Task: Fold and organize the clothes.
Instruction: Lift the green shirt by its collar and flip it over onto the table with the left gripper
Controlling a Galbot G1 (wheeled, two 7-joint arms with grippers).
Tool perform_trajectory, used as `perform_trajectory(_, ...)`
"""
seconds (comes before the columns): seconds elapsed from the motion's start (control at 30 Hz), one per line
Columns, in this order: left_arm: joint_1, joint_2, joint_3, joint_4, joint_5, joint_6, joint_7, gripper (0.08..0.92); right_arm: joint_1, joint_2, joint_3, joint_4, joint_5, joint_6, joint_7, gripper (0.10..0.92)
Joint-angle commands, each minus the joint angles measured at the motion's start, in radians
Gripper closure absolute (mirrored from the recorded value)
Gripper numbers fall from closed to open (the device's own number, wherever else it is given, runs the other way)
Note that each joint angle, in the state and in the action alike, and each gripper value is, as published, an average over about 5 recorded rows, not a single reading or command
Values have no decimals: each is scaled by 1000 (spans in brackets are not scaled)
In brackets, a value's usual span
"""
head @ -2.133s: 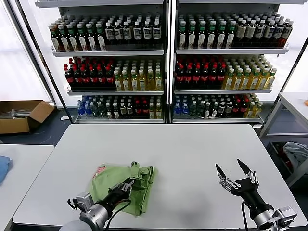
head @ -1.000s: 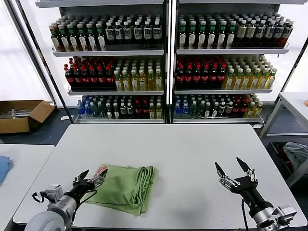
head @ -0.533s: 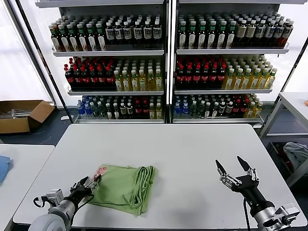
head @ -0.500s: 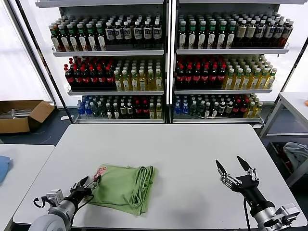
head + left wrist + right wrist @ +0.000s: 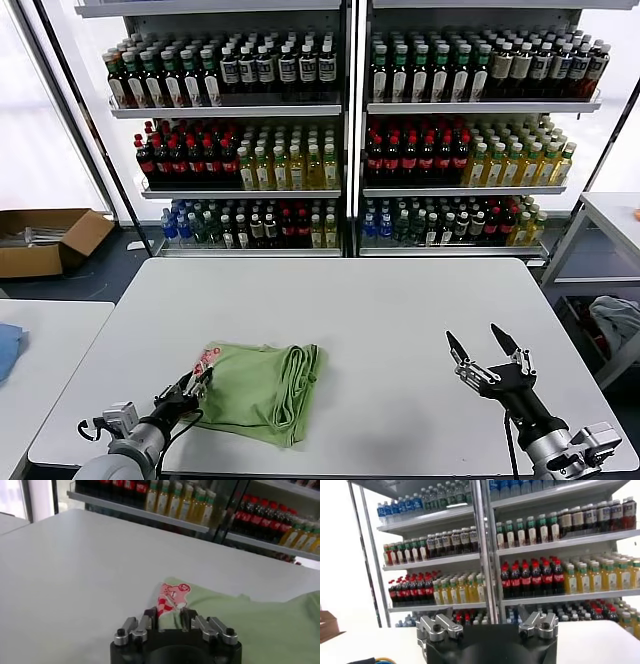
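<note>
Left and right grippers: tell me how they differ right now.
The left gripper sits at the green T-shirt's corner by its red-and-white print, fingers narrowed around the fabric edge; the right gripper hovers over bare table, fingers spread wide, holding nothing. Only the left is low over the table's near edge.

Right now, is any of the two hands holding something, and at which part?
The left hand is closing on the left edge of the light green cotton T-shirt, beside its red-and-white print; a firm hold cannot be told. The right hand holds nothing.
</note>
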Motion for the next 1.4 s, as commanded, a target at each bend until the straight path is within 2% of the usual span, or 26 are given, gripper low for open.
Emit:
perform_trajectory(0.03,7,-15,4,-11,13,-4,13,627,4,0,-6,-1,3,-2,2,203)
perform_trajectory(0.23,6,-3,-18,-8,19,-32,12,785,2,-5,5,7,5,-3,2,203)
perform_trajectory(0.37,1,11,-92,-13,-8,-41,12,872,-2,-9,17,10,9,-4,1,203)
perform_trajectory(0.73,17,73,-509,-4,-175,-17,-3,885,8,-8,19,0,15,-3,1,203)
perform_trajectory(0.93,32,179,-669,66,-211,3,-10,885,8,-13,21,-4,21,-2,-1,203)
perform_trajectory(1.07,27,237,-698,61,-225,24,-25,885,9,-13,23,-6,26,1,-3,203)
perform_trajectory(1.17,19,239,-691,11,-223,44,-38,885,6,-10,28,-6,30,4,-5,203)
perform_trajectory(1.27,22,211,-654,-60,-212,62,-59,885,-5,-7,42,-4,38,9,-7,203)
perform_trajectory(1.4,40,135,-558,-175,-172,79,-95,885,-33,-2,57,-5,42,21,-13,203)
